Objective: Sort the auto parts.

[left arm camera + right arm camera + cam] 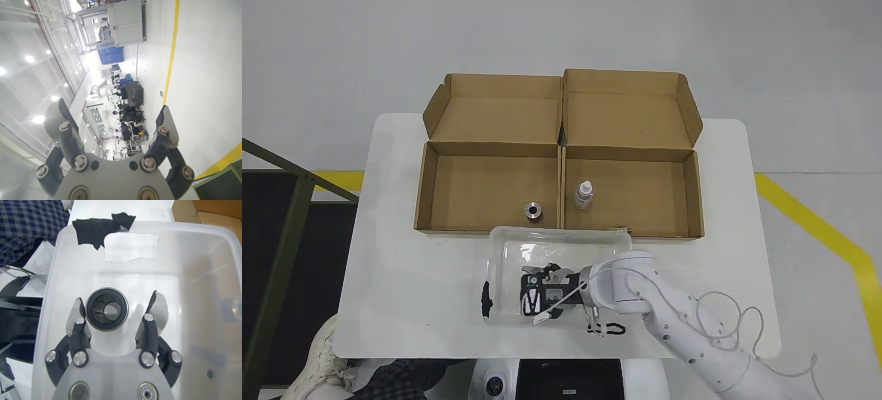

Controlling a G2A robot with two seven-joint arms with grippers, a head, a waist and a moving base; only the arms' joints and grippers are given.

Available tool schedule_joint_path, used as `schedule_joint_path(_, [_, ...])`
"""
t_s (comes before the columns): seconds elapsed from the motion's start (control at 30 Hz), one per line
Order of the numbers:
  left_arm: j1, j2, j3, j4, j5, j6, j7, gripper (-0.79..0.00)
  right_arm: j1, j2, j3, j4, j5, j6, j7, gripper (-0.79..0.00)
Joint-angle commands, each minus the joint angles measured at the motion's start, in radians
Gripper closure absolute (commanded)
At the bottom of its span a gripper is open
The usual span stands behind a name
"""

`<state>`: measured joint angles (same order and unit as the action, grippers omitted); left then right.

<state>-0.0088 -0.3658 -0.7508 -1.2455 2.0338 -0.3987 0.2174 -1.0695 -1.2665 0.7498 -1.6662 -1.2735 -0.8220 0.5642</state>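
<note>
A black cylindrical bearing (106,311) with a metal rim lies on the floor of the clear plastic bin (189,279). My right gripper (117,301) is down inside the bin, open, with the bearing between its fingers and touching one fingertip (81,308). In the top view the right gripper (542,295) sits inside the bin (504,240) at the table's front. A metal bushing (532,210) lies in the left cardboard box (457,195); a small white bottle (584,194) stands in the right box (642,195). My left gripper (111,109) is open, pointing out into the room.
Torn black tape (98,230) is stuck on the bin's wall, at the bin's left side. Both box lids (562,105) stand open at the back. Checked cloth (26,222) lies beyond the table's front edge.
</note>
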Motion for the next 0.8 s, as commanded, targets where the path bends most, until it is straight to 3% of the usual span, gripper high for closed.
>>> schedule_joint_path(0.0, [0.000,0.000,0.000,0.000,0.000,0.000,0.000,-0.785,0.007,-0.002,-0.010,0.010,-0.002,-0.001,-0.005,-0.468])
schedule_joint_path(0.13, [0.000,0.000,0.000,0.000,0.000,0.000,0.000,-0.785,0.024,-0.007,-0.028,0.030,-0.003,0.002,-0.006,-0.308])
schedule_joint_path(0.3, [0.000,0.000,0.000,0.000,0.000,0.000,0.000,-0.785,0.031,-0.007,-0.025,0.023,0.009,-0.005,-0.038,-0.009])
schedule_joint_path(0.77, [0.000,0.000,0.000,0.000,0.000,0.000,0.000,-0.785,-0.005,0.020,0.058,-0.043,-0.024,-0.024,-0.189,0.000])
